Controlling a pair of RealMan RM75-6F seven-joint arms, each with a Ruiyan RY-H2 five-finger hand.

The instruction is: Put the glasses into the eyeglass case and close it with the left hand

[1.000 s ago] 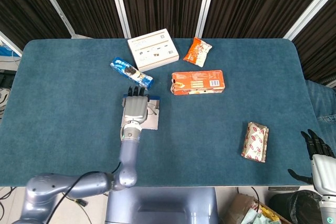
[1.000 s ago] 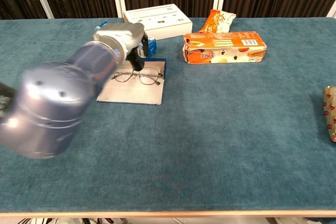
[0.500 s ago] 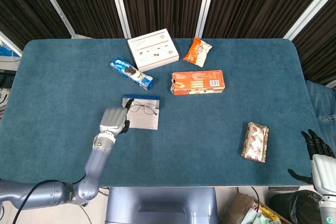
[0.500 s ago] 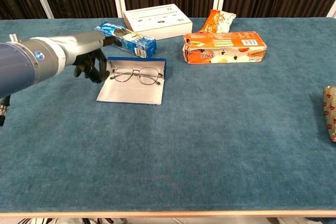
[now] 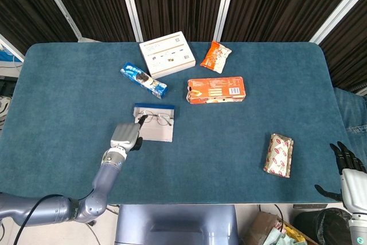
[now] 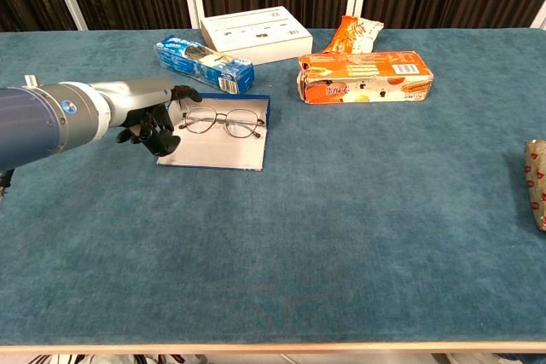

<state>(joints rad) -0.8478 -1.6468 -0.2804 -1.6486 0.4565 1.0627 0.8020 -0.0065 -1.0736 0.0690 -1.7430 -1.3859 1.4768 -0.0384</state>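
The eyeglass case [image 5: 157, 133] [image 6: 213, 153] lies open and flat left of the table's middle, with a grey lining and a blue far rim. Thin wire-framed glasses [image 5: 156, 119] [image 6: 223, 123] rest folded on its far half. My left hand [image 5: 126, 136] [image 6: 152, 121] hovers at the case's left edge, holding nothing. Its dark fingers [image 6: 153, 135] curl loosely down beside the case, and one finger reaches toward the left lens. My right hand [image 5: 346, 167] hangs off the table's right front corner with fingers spread, seen only in the head view.
A blue biscuit pack [image 5: 143, 80] [image 6: 205, 53] lies just behind the case. Farther back are a white box [image 5: 166, 54] [image 6: 256, 31], an orange snack bag [image 5: 215, 57] [image 6: 354, 33] and an orange carton [image 5: 215, 90] [image 6: 365, 74]. A red-and-cream packet [image 5: 278, 154] [image 6: 537, 181] lies at the right.
My left hand has drawn back off the case toward the left, uncovering the glasses, then edged closer to the case's left rim. Glasses and case have not moved.
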